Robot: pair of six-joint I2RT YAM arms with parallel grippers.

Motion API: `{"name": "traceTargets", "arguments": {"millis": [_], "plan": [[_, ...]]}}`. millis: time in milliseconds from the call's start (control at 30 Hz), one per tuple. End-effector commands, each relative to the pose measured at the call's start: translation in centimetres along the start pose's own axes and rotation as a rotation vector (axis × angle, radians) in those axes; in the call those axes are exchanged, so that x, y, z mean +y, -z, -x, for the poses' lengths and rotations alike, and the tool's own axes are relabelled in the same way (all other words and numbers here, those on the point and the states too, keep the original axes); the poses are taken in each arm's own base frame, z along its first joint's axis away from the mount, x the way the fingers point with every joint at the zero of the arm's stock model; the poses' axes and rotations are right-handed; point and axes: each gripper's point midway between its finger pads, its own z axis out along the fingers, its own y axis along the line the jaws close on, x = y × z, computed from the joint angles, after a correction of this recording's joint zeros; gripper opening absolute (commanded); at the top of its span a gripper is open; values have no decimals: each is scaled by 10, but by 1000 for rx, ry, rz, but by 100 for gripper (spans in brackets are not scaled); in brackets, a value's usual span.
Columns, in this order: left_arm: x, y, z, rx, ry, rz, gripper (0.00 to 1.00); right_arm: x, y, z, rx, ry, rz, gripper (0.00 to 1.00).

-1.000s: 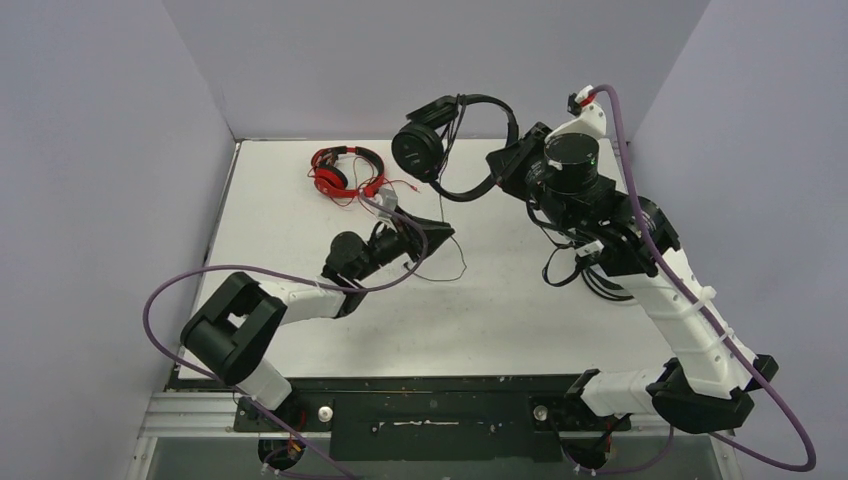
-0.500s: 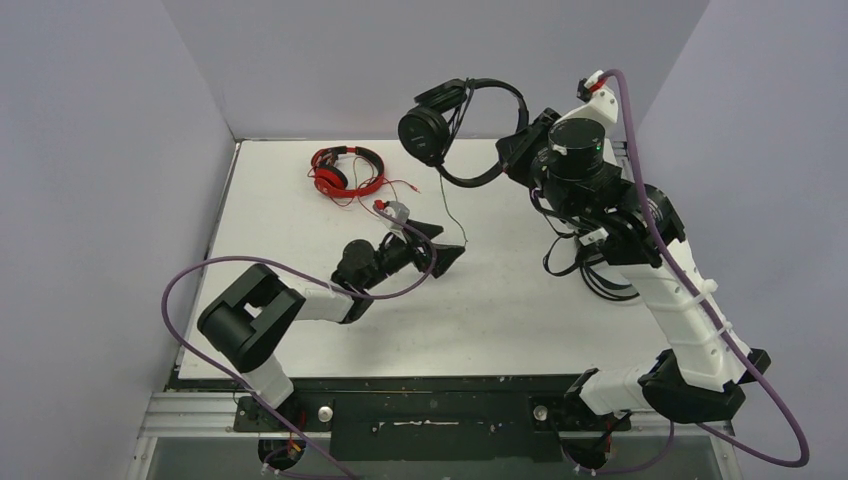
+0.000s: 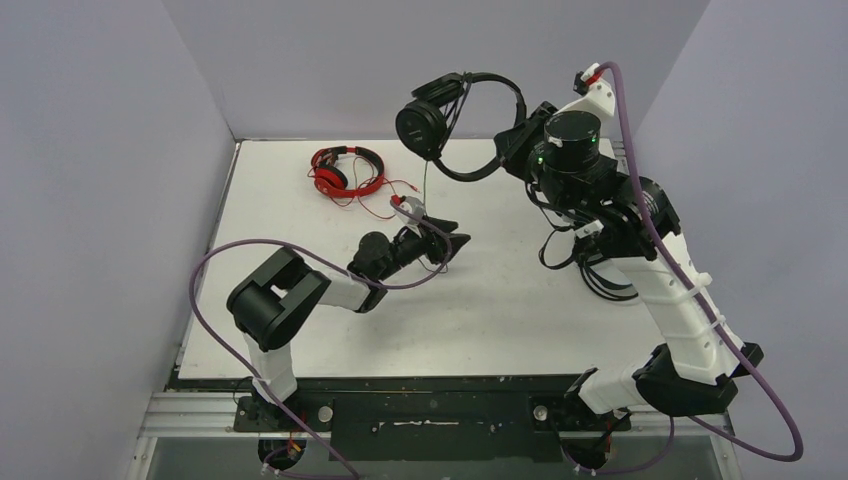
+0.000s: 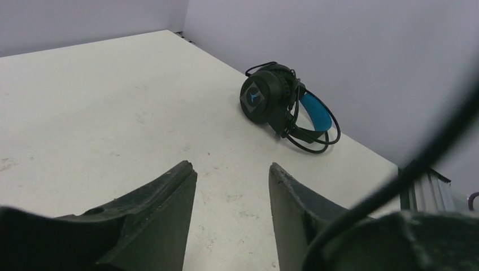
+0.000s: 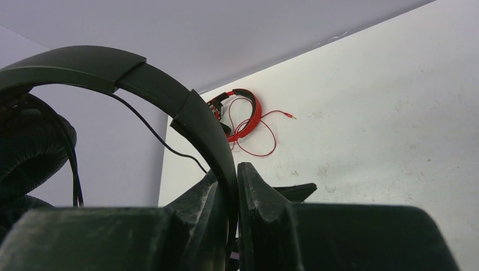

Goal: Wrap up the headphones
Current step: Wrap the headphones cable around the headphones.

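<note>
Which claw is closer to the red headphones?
Left. The left claw hovers open just right of the red headphones, toward the arms; the right claw is farther right, raised, shut on the black headphones.

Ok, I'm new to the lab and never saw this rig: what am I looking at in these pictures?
Two robot arms are bolted at the near edge of a white table. The wide picture looks down from above and behind them; the other two come from wrist cameras, so the dark prongs are each arm's own fingers. The right gripper is shut on the headband of the black headphones, held in the air, cable dangling. The left gripper is open and empty, low over the table. The red headphones lie at the far left, the blue-banded headphones on the right.
</note>
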Motion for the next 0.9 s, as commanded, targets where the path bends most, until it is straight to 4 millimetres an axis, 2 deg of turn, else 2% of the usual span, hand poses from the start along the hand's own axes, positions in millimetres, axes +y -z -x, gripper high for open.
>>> {"name": "traceTargets", "arguments": {"millis": [0,33,100,133,267,467,667,867], "plan": [[-17,-11,18,-67,-34,-81,38,9,9,32,-93,-65,28,0],[-16,-10,14,-59,-29,-83,31,8,9,32,-96,-65,22,0],[-17,-7,6,-41,-11,-89,6,4,9,35,-110,-69,5,0],[-18,-6,3,-31,0,-93,0,2,9,37,-118,-72,-6,0],[-27,6,-4,-22,31,-98,0,-10,10,47,-169,-80,-67,0],[-44,37,-11,24,36,-63,0,-43,5,60,-271,-70,-226,0],[-55,70,-5,96,-36,16,0,-86,-6,65,-329,-32,-392,0],[-73,95,-2,218,-124,41,0,-137,-26,62,-304,0,-518,0]]}}
